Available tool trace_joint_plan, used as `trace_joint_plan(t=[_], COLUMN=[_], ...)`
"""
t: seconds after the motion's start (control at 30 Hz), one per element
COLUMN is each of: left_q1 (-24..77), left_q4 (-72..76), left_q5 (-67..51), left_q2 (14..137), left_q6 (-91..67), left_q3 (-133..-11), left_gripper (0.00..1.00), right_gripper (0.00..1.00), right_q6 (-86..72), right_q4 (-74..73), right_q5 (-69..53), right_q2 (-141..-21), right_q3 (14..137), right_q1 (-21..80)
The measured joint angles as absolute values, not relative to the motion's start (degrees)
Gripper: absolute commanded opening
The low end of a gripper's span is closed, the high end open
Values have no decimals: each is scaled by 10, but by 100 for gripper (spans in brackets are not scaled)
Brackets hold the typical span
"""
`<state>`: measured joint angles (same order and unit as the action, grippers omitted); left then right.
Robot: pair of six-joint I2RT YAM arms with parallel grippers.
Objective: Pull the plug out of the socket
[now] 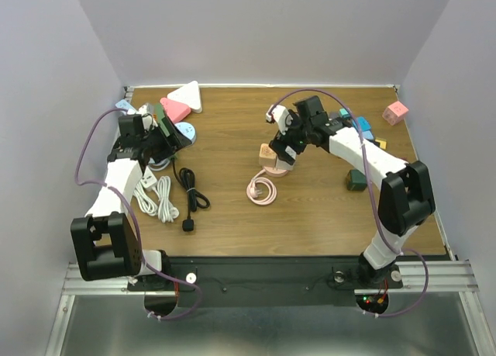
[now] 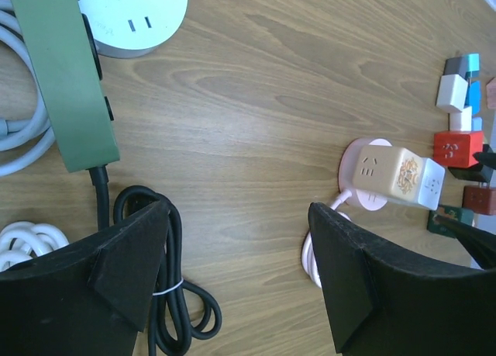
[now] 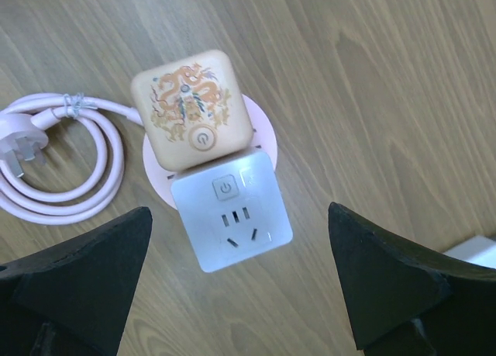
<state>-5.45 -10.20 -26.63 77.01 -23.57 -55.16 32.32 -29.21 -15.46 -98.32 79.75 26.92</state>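
Over the socket point(image 3: 190, 112), right gripper point(image 3: 239, 212) wide open, empty — white plug point(image 3: 232, 224) looks light, rigid, slick; pinch its flat sides.

The cube point(image 3: 191, 108) is cream with what looks like a gold dragon motif, the adaptor point(image 3: 231, 220) white, the base point(image 3: 263, 135) pink.

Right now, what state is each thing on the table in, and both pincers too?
Left pincer, open, empty.
Right pincer, open, empty, above the white plug.
White plug, seated in the side of the beige socket cube.
Beige socket cube, sitting on its pink base.
Pink cable, coiled, tied, its end unplugged.
Green power strip, lying flat.
Black cord, bundled, tied.
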Motion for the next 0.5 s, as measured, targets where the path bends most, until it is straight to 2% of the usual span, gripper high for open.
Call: trace_joint_plan(t=[0.43,0.5], left_q1=[-55,-55], left_q4=[-96,-96], left_q5=[-295,-298], left_q2=[733,733], left_q6=[-255,-258], left_q3=[-551,-550], left_gripper=[86,86], right_gripper=[100,95], right_q6=[342,339], right_q4=[-293,-293], right_q5=[-191,-188], right_q2=[-1076,-1083], right_q3=[812,812], right_q1=[269,269])
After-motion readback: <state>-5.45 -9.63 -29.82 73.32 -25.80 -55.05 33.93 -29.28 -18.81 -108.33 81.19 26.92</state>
